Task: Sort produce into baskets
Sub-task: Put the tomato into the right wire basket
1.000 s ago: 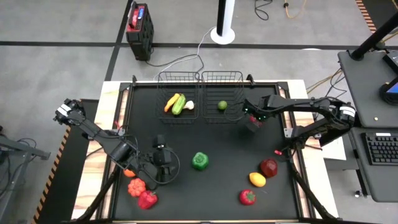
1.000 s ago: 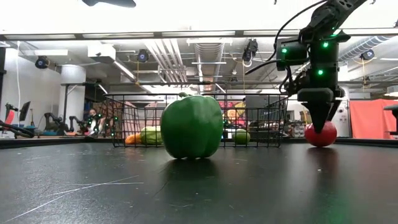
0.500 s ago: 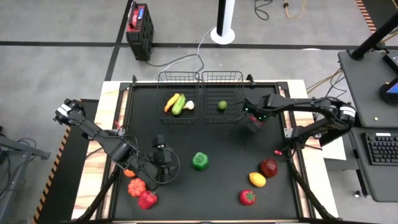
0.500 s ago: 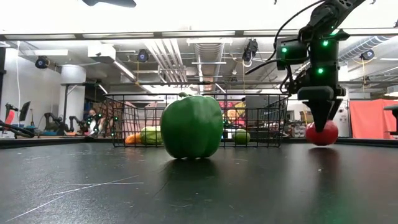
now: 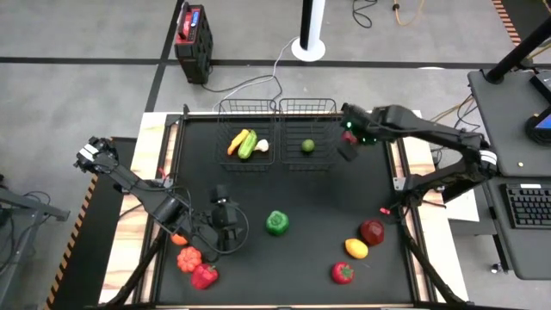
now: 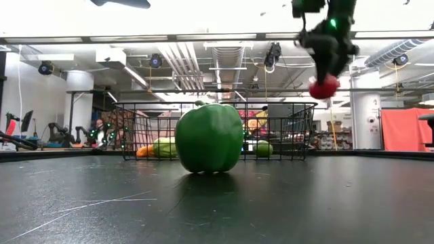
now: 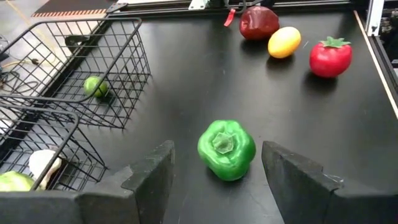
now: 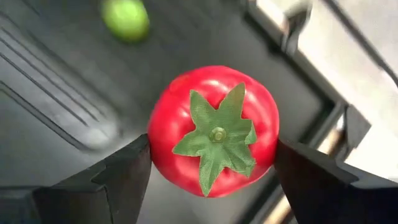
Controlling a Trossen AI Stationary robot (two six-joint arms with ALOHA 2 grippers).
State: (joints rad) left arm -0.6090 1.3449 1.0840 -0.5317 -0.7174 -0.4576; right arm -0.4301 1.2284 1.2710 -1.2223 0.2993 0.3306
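My right gripper [image 5: 348,148] is shut on a red tomato [image 6: 323,87] with a green leafy top [image 8: 214,140], high above the table beside the right wire basket [image 5: 320,108]. That basket holds a green lime [image 5: 307,145]. The left basket [image 5: 231,110] holds an orange carrot, a green cucumber [image 5: 248,144] and a white garlic. My left gripper [image 5: 222,217] is open and empty near the table's near left. A green pepper [image 7: 226,149] stands on the table just ahead of its fingers. My right gripper pinches the tomato's two opposite sides [image 8: 158,134] between its two fingers [image 8: 121,177], coming from above and pointing down. The tomato's leafy top faces up toward the wrist. The tomato is lifted clear of the table.
A dark red apple [image 5: 372,232], a yellow lemon [image 5: 356,249] and a red tomato [image 5: 343,273] lie near the right front. An orange piece [image 5: 188,257] and a red pepper [image 5: 204,275] lie at the left front. The black mat between the baskets and the pepper is bare.
My right gripper has risen from the table with the tomato and gone toward the far edge, beside the right basket. The tomato, which rested on the table, now hangs clear, high above it.
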